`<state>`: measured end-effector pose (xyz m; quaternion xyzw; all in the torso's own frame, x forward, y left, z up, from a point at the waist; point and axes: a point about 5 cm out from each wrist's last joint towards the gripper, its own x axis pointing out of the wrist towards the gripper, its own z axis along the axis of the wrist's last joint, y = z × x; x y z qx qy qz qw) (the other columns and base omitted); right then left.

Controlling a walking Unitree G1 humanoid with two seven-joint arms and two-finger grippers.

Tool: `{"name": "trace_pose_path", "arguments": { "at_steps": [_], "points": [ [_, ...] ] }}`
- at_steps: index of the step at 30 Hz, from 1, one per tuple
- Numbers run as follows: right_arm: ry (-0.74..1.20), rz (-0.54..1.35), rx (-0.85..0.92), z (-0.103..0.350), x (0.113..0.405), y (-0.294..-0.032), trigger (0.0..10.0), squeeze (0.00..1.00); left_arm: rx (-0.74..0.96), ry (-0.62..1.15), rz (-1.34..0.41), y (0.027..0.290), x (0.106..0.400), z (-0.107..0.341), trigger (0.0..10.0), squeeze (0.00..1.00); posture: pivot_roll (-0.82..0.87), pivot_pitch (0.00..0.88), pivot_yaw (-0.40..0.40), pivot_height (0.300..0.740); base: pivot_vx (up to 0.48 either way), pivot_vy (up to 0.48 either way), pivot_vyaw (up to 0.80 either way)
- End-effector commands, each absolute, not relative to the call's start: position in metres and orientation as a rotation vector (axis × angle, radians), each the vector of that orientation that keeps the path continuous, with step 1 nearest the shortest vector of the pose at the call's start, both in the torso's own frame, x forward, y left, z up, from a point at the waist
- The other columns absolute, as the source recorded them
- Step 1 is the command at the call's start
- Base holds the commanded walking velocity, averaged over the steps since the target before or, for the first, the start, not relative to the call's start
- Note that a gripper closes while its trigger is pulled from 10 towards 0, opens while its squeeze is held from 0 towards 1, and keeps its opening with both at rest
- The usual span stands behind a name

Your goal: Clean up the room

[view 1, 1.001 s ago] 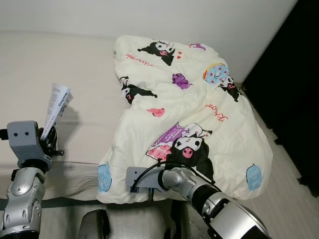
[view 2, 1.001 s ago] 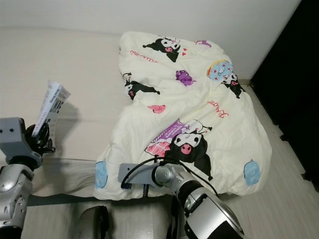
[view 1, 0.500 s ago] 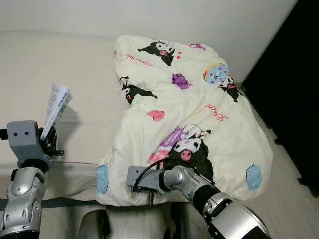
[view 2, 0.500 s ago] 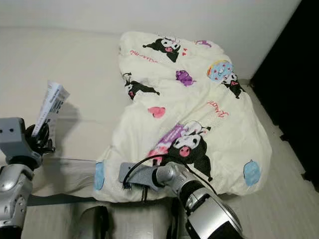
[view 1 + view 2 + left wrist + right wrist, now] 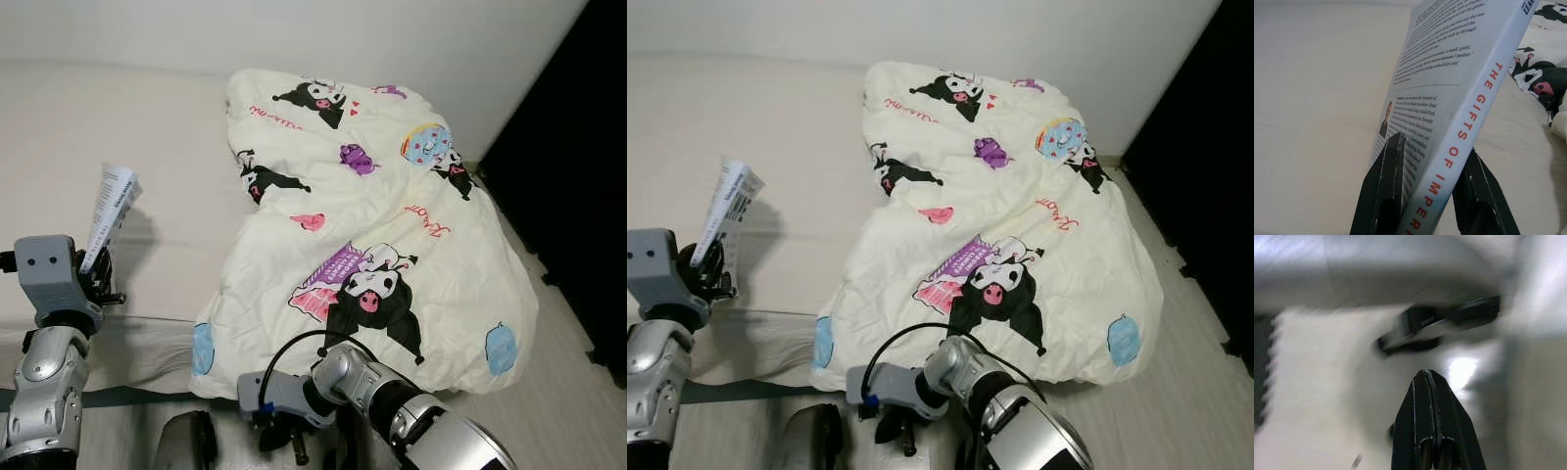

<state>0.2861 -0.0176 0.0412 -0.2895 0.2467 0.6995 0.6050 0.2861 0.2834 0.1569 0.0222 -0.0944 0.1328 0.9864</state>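
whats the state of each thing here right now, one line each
White paperback book: closed, held upright and tilted, clamped between the left gripper's fingers.
Cream cartoon-print blanket: rumpled, lying in a heap on the bed, its edge hanging over the mattress side.
Beige mattress: bare beside the blanket.
Left gripper: shut on the book, above the mattress.
Right gripper: fingers pressed together, holding nothing, low below the blanket's edge.

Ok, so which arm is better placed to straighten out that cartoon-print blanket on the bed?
Probably the right. The right end effector is shut on nothing and hangs just below the near edge of the cream cartoon-print blanket. The left end effector is clamped on a white paperback book, held over the bare beige mattress.
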Motion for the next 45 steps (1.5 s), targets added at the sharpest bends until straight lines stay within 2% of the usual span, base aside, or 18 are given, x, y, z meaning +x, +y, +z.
{"name": "trace_pose_path", "arguments": {
  "at_steps": [1, 2, 3, 5, 9, 11, 14, 16, 21, 22, 27, 28, 38, 39, 40, 41, 45],
  "points": [
    [0.48, 1.54, -0.597, 0.049, 0.292, -0.012, 4.3, 0.0, 0.04, -0.205, 0.278, 0.284, 0.284, 0.158, 10.0, 0.0, 0.07, 0.272, -0.123, 0.571, 0.0, 0.0, 0.0],
    [0.48, 1.54, -0.597, 0.049, 0.292, -0.012, 4.3, 0.0, 0.04, -0.205, 0.278, 0.284, 0.284, 0.158, 10.0, 0.0, 0.07, 0.272, -0.123, 0.571, 0.0, 0.0, 0.0],
    [0.403, 1.464, -0.532, 0.059, 0.3, -0.006, 10.0, 1.0, 0.037, -0.206, 0.28, 0.284, 0.284, 0.158, 10.0, 0.0, 0.07, 0.274, -0.121, 0.571, 0.0, 0.0, 0.0],
    [0.403, 1.464, -0.532, 0.059, 0.3, -0.006, 10.0, 1.0, 0.037, -0.206, 0.28, 0.284, 0.284, 0.158, 10.0, 0.0, 0.07, 0.274, -0.121, 0.571, 0.0, 0.0, 0.0],
    [0.234, 1.394, -0.512, 0.084, 0.313, 0.006, 10.0, 1.0, 0.037, -0.211, 0.278, 0.284, 0.285, 0.16, 10.0, 0.0, 0.09, 0.286, -0.137, 0.571, 0.0, 0.0, 0.0],
    [0.234, 1.394, -0.512, 0.084, 0.313, 0.006, 10.0, 1.0, 0.037, -0.211, 0.278, 0.284, 0.285, 0.16, 10.0, 0.0, 0.09, 0.286, -0.137, 0.571, 0.0, 0.0, 0.0],
    [0.177, 1.382, -0.614, 0.093, 0.318, 0.012, 10.0, 1.0, 0.036, -0.219, 0.255, 0.281, 0.284, 0.162, 10.0, 0.0, 0.1, 0.3, -0.156, 0.571, 0.0, 0.0, 0.0],
    [0.152, 1.351, -0.747, 0.094, 0.321, 0.013, 10.0, 1.0, 0.046, -0.217, 0.219, 0.276, 0.278, 0.163, 10.0, 0.0, 0.12, 0.318, -0.176, 0.571, 0.0, 0.0, 0.0],
    [0.146, 1.308, -0.852, 0.092, 0.324, 0.009, 10.0, 1.0, 0.063, -0.212, 0.214, 0.274, 0.268, 0.163, 10.0, 0.0, 0.16, 0.341, -0.2, 0.571, 0.0, 0.0, 0.0],
    [0.147, 1.29, -0.886, 0.091, 0.326, 0.007, 10.0, 0.59, 0.069, -0.211, 0.22, 0.276, 0.264, 0.163, 10.0, 0.0, 0.16, 0.347, -0.205, 0.571, 0.0, 0.0, 0.0],
    [0.147, 1.28, -0.907, 0.09, 0.326, 0.006, 10.0, 0.59, 0.073, -0.21, 0.223, 0.277, 0.261, 0.164, 10.0, 0.0, 0.17, 0.348, -0.207, 0.571, 0.0, 0.0, 0.0],
    [0.16, 1.271, -0.92, 0.089, 0.327, 0.003, 10.0, 0.0, 0.079, -0.209, 0.226, 0.279, 0.257, 0.165, 10.0, 0.0, 0.18, 0.36, -0.214, 0.571, 0.0, 0.0, 0.0],
    [0.274, 1.25, -0.953, 0.076, 0.328, -0.013, 10.0, 0.0, 0.107, -0.19, 0.229, 0.282, 0.247, 0.168, 10.0, 0.0, 0.23, 0.385, -0.212, 0.571, 0.0, 0.0, 0.0],
    [0.291, 1.242, -0.956, 0.073, 0.328, -0.016, 4.9, 0.0, 0.113, -0.187, 0.229, 0.283, 0.246, 0.168, 10.0, 0.0, 0.23, 0.386, -0.211, 0.571, 0.0, 0.0, 0.0],
    [0.291, 1.242, -0.956, 0.073, 0.328, -0.016, 4.9, 0.0, 0.113, -0.187, 0.229, 0.283, 0.246, 0.168, 10.0, 0.0, 0.23, 0.386, -0.211, 0.571, 0.0, 0.0, 0.0],
    [0.303, 1.229, -0.955, 0.071, 0.328, -0.019, 0.0, 0.0, 0.117, -0.184, 0.23, 0.283, 0.244, 0.169, 10.0, 0.0, 0.23, 0.387, -0.21, 0.571, 0.0, 0.0, 0.0],
    [0.316, 1.2, -0.956, 0.068, 0.329, -0.023, 0.0, 0.0, 0.125, -0.182, 0.237, 0.284, 0.242, 0.171, 10.0, 0.0, 0.24, 0.386, -0.208, 0.571, 0.0, 0.0, 0.0]
  ]
}}
